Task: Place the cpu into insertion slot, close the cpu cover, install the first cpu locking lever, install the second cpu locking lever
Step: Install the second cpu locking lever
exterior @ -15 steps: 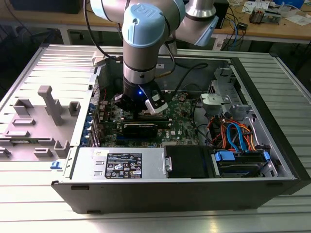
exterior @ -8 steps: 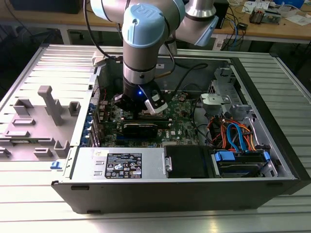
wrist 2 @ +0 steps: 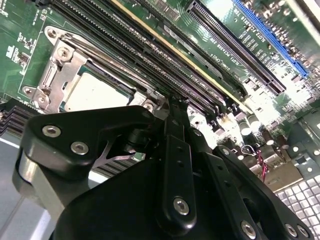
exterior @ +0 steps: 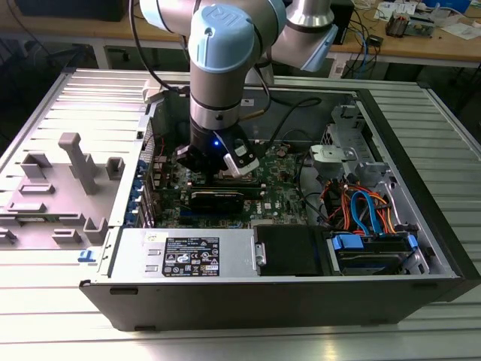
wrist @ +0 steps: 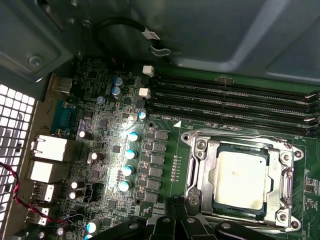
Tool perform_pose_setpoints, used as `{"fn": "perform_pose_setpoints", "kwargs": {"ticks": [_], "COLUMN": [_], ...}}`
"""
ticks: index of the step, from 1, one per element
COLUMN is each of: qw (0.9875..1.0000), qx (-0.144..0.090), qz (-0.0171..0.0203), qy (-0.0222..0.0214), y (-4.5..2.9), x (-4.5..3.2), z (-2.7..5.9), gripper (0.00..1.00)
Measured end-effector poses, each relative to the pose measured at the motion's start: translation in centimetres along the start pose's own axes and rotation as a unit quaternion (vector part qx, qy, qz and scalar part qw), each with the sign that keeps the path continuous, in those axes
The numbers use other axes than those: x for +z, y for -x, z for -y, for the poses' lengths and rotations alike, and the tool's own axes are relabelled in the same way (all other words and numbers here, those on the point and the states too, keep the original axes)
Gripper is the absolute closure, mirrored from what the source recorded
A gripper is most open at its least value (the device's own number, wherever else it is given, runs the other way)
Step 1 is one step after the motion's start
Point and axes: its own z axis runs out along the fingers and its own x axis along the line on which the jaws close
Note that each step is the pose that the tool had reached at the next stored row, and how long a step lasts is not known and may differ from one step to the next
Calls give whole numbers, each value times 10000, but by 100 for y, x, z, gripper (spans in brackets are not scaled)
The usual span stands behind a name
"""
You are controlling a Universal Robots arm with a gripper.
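Cpu [wrist: 240,179] seated — pincer [wrist: 182,212] tips hidden.

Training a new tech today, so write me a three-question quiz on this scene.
1. True or false: the cpu lies framed by the cover.
2. In the exterior view, the hand is: A) inside the case, over the board; B) over the grey tray; C) outside the case, on the table.
3. Fill in: the board's colour is ___.

Key: 1 true; 2 A; 3 green.
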Motion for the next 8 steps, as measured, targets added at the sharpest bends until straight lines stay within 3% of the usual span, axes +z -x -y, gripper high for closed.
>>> {"fn": "perform_pose_setpoints", "kwargs": {"ticks": [4,8], "qw": [10000,10000], "qx": [3,3], "qz": [-6,-7], "qy": [-35,-45], "y": [-4,-4], "x": [-84,-86], "z": [-11,-11], "gripper": [89,89]}}
